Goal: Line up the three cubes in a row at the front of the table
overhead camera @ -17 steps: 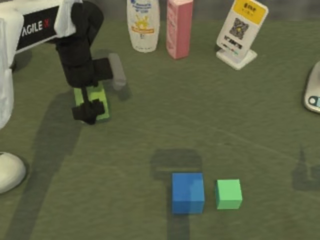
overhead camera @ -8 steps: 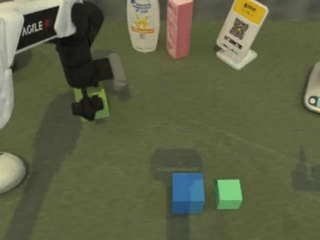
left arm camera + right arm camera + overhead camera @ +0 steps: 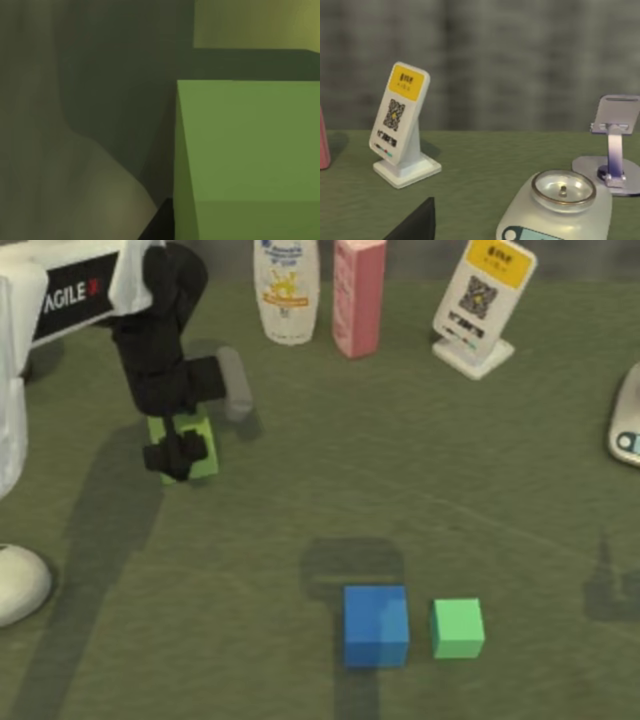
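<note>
The large lime cube (image 3: 203, 443) sits at the back left of the table (image 3: 300, 500). My left gripper (image 3: 180, 455) is down over it and shut on it. In the left wrist view the lime cube (image 3: 250, 160) fills the near field, with one dark fingertip (image 3: 160, 222) against its side. The blue cube (image 3: 376, 625) and the small mint-green cube (image 3: 458, 628) stand side by side near the front edge, a small gap between them. My right arm is outside the top view. Its wrist view shows one dark fingertip (image 3: 420, 225), set wide with nothing beside it.
Along the back stand a white bottle (image 3: 287, 290), the tall pink box (image 3: 358, 295) and a QR-code stand (image 3: 483, 305). A kitchen scale (image 3: 628, 420) lies at the right edge, a phone holder (image 3: 615, 145) beyond it. A white rounded object (image 3: 15, 585) sits at the left edge.
My left gripper has shifted a little toward the back over the lime cube and then held still. The blue and mint-green cubes have not moved.
</note>
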You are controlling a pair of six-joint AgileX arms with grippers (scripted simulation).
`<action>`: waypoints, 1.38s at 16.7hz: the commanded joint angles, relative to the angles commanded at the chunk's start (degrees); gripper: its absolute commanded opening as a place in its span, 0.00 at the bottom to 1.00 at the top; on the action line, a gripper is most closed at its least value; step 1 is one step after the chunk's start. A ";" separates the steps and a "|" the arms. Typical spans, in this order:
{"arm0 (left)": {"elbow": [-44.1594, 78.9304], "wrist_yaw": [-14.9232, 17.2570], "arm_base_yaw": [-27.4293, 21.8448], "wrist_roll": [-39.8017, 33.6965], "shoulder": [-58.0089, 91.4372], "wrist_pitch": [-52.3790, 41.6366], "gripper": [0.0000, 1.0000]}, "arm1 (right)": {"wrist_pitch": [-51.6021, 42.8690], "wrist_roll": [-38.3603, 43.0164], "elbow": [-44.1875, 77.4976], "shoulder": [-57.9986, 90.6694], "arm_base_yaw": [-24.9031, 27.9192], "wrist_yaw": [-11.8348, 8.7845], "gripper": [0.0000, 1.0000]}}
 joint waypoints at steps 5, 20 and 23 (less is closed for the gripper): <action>2.13 0.05 0.38 -0.23 -1.21 -2.87 0.00 | 0.00 0.00 0.00 0.00 0.00 0.00 1.00; 4.75 -0.08 -2.19 -1.44 -8.85 -12.08 0.00 | 0.00 0.00 0.00 0.00 0.00 0.00 1.00; -6.26 -0.22 -6.54 -3.24 -16.64 -9.13 0.00 | 0.00 0.00 0.00 0.00 0.00 0.00 1.00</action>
